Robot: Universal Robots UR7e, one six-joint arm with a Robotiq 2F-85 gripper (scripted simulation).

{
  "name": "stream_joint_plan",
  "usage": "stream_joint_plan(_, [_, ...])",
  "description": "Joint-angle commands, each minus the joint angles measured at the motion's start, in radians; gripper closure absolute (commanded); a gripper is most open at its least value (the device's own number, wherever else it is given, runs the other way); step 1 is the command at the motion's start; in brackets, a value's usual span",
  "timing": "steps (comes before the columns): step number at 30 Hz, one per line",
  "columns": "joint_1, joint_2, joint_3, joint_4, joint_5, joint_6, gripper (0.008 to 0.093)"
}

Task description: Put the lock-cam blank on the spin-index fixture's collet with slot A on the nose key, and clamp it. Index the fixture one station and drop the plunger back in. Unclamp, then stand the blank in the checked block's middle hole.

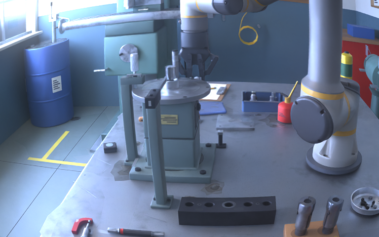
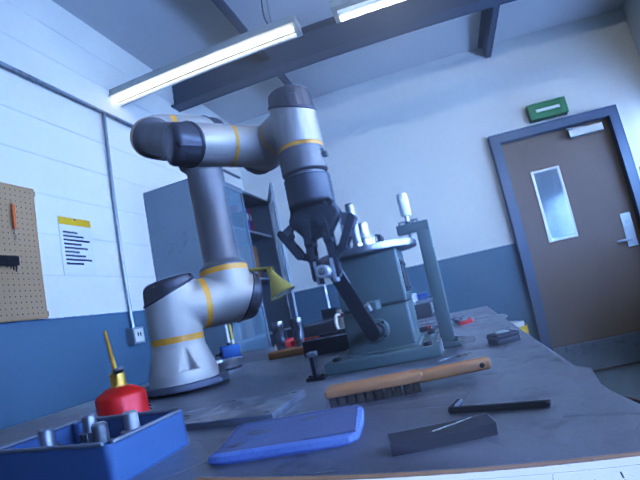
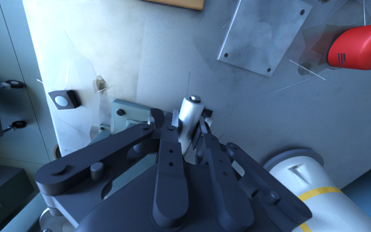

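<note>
The clamp lever's silver knob point(image 3: 189, 120) sits between the fingers of my gripper point(image 3: 190, 123), at the far side of the spin-index fixture point(image 1: 172, 123); I am closing on it. The dark lever arm point(image 2: 356, 305) slopes down from the knob to a pivot on the fixture's body. My gripper point(image 2: 324, 268) hangs just behind the round index plate point(image 1: 171, 89), on which the lock-cam blank point(image 1: 170, 73) stands at the collet. The checked block point(image 1: 227, 209), black with a row of holes, lies at the bench's near edge.
The robot's base point(image 1: 332, 134) stands on the right of the bench. Two green posts point(image 1: 156, 148) stand in front of the fixture. A red oil can point(image 1: 285, 110), a blue tray point(image 1: 261, 101), a blue pad point(image 1: 212, 108) and a steel plate point(image 1: 235, 122) lie behind the fixture.
</note>
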Motion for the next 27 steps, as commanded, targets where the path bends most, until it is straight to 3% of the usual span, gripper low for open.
stream_joint_plan(1, [0.000,0.000,0.000,0.000,-0.001,0.000,0.0934])
stream_joint_plan(27, [-0.013,-0.015,0.022,-0.007,-0.001,-0.012,0.0934])
